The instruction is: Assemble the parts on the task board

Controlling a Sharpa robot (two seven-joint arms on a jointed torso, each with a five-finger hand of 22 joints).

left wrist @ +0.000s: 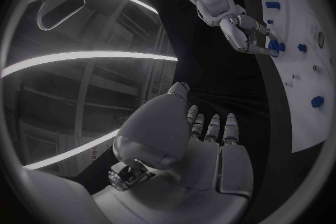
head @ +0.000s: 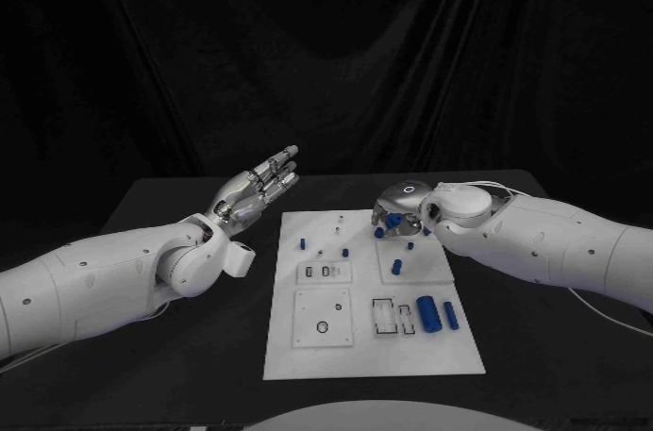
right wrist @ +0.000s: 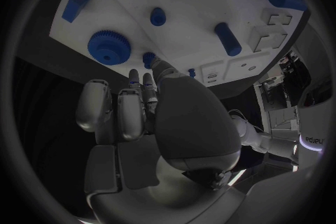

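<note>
The white task board (head: 357,351) lies in the middle of the black table. My right hand (head: 404,203) hangs over its far right corner with the fingers pointing down. There the thumb and fingertips (right wrist: 158,67) close round a small blue part (right wrist: 148,58), which they pinch. A blue gear (right wrist: 106,47) lies right beside them. My left hand (head: 259,188) is raised above the table to the left of the board, flat, fingers spread, holding nothing. Two blue cylinders (head: 428,313) lie at the board's near right. Small blue pegs (head: 396,266) stand around its middle.
A blue block (right wrist: 75,5), a short peg (right wrist: 157,15) and a longer cylinder (right wrist: 227,38) sit on the board on the near side of the right hand. Recessed slots (head: 388,316) and a hole plate (head: 324,318) mark the near half. Bare black table (head: 204,356) surrounds the board.
</note>
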